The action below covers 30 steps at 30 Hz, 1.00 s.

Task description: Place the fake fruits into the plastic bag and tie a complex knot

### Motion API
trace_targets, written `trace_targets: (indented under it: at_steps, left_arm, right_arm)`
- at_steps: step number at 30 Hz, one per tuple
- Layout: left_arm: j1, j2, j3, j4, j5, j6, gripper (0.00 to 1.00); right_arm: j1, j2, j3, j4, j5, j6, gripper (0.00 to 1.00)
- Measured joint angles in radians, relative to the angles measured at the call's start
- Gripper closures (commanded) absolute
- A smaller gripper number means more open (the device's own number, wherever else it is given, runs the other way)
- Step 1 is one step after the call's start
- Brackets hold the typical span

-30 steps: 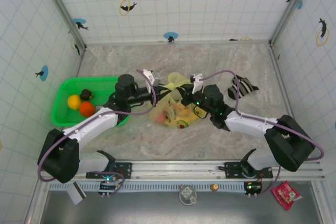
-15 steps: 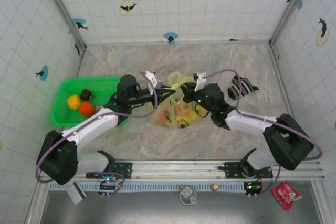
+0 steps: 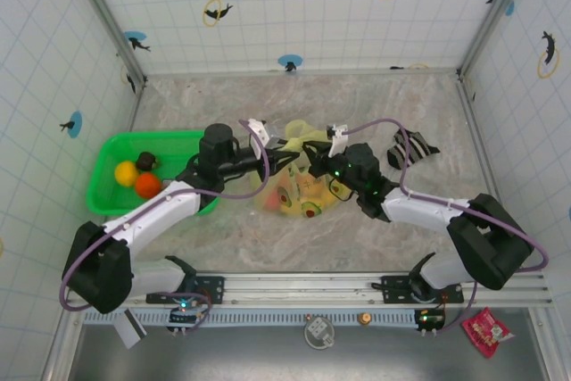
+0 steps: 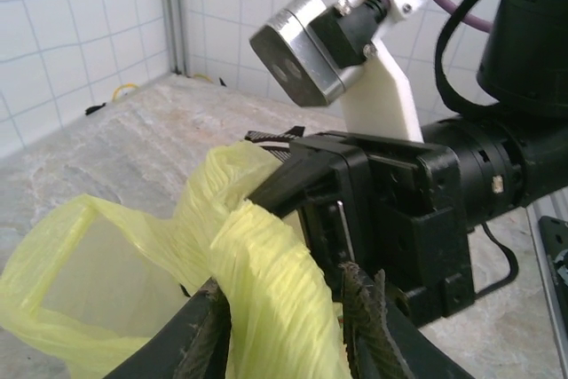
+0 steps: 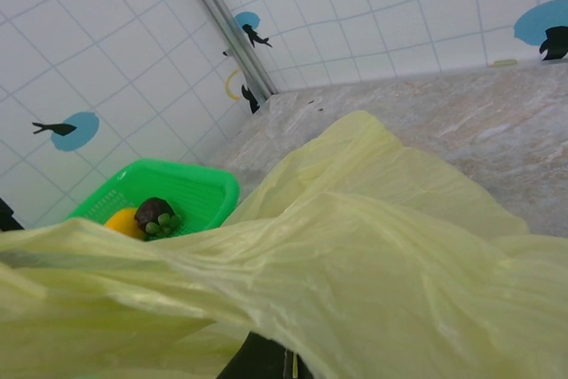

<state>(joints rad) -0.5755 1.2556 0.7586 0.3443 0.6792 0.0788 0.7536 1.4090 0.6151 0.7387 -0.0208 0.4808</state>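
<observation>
We see the thin yellow-green plastic bag (image 3: pixel 293 195) in the middle of the grey marble surface (image 3: pixel 375 104). The left pincer (image 3: pixel 284 154) has its fingers (image 4: pixel 209 343) apart, with bag film between them. The right pincer (image 3: pixel 314 161) is pinched together on the bag's top. Far left, three shiny plastic fruits (image 3: pixel 147 185) lie in a bright green basket (image 3: pixel 107 144).

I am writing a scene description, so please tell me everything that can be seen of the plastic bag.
The plastic bag is thin, translucent, pale yellow-green film, crumpled, lying on the table between the two arms. Fake fruits show through it. Its upper part is pulled into a bunched strip: the right gripper is shut on it, and it passes between the fingers of the left gripper; whether they pinch it is unclear.
</observation>
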Motion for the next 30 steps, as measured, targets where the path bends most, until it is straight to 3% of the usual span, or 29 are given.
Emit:
trace_targets:
  at_steps: [2, 6, 9, 12, 13, 19, 25, 30]
  left_arm:
    - [0.0, 0.009, 0.015, 0.0, -0.019, -0.002, 0.73]
    - [-0.006, 0.02, 0.027, 0.0, -0.056, -0.005, 0.99]
    - [-0.014, 0.021, 0.027, 0.0, -0.071, 0.003, 1.0]
    - [-0.015, 0.021, 0.027, 0.0, -0.075, 0.004, 1.0]
    - [-0.015, 0.021, 0.027, 0.0, -0.077, 0.004, 1.0]
    - [-0.015, 0.019, 0.027, 0.0, -0.082, 0.024, 1.0]
    - [-0.015, -0.011, 0.009, 0.0, -0.073, 0.062, 1.0]
    - [-0.018, -0.024, -0.006, 0.0, -0.047, 0.095, 1.0]
  right_arm:
    - [0.003, 0.0, 0.0, 0.0, -0.001, 0.0, 1.0]
    - [0.007, 0.0, 0.0, -0.006, -0.002, -0.002, 1.0]
    - [0.008, -0.003, 0.0, -0.016, -0.002, -0.005, 0.97]
    - [0.011, -0.019, 0.0, -0.044, -0.001, -0.012, 0.76]
    - [0.011, -0.028, 0.0, -0.059, -0.002, -0.018, 0.74]
    - [-0.002, -0.19, -0.007, -0.209, -0.067, -0.15, 0.75]
    - [-0.046, -0.4, 0.023, -0.423, -0.218, -0.478, 0.76]
    - [-0.062, -0.32, 0.217, -0.708, -0.301, -0.877, 0.66]
